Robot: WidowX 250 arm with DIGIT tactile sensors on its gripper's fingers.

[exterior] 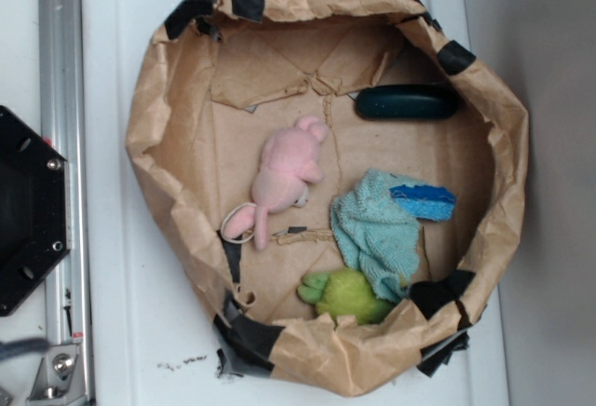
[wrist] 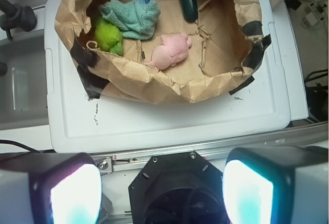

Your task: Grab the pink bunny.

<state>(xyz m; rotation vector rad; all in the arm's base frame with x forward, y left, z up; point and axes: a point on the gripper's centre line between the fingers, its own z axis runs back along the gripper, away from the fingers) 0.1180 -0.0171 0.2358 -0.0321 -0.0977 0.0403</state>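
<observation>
Five things sit in the paper nest (exterior: 168,108): bunny (exterior: 284,173), cloth (exterior: 377,229), green plush (exterior: 349,296), blue scrap (exterior: 424,201), dark case (exterior: 407,102). The nest is a brown paper ring patched with black tape (exterior: 251,336), on a white tray (exterior: 121,266).

Exterior view: the bunny lies near the middle of the nest floor, a bit toward the rail side, on its side, ears toward the lower rim with a thin white loop (exterior: 237,215) by them. It is apart from the cloth, which is just beside it. The blue scrap rests on the cloth's upper edge. The green plush is tucked against the lower wall, touching the cloth. The dark case lies flat along the far wall, well apart from the bunny.

My wrist view: my gripper (wrist: 163,193) is off the tray, well apart from the nest, above the black base (wrist: 177,185). My two fingers (wrist: 74,196) fill the bottom corners with a wide gap between them, so my jaws are apart and hold nothing. The bunny (wrist: 170,52) shows past the near paper wall, the cloth (wrist: 131,18) and green plush (wrist: 108,35) behind-left of it, the case (wrist: 187,0) at the far side. A metal rail (exterior: 60,145) runs beside the tray.
</observation>
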